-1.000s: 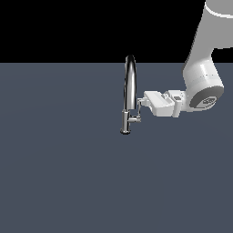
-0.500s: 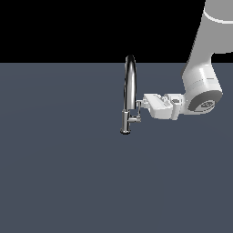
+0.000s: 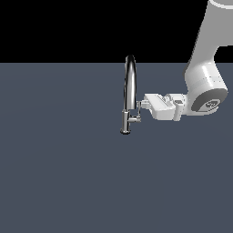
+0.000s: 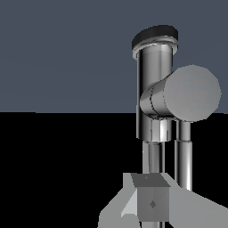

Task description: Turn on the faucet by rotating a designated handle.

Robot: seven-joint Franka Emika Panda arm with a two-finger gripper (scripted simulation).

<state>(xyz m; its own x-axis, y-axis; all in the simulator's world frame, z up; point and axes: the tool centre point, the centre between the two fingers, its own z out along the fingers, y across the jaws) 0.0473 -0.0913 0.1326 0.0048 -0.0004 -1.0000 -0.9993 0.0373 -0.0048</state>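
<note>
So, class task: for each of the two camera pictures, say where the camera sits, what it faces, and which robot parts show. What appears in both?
Exterior view: sits off the arm, facing the faucet side-on; the white arm and its pincer reach in from the exterior view's right.
Wrist view: rides on the wrist, looking along the pincer at the faucet's lower body and the handle stub end-on; only grey finger parts show.
Shared: the faucet, handle and pincer.

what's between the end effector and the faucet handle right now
Nothing. In the exterior view the end effector sits right beside the faucet, just above the handle, with no other object between them.
</note>
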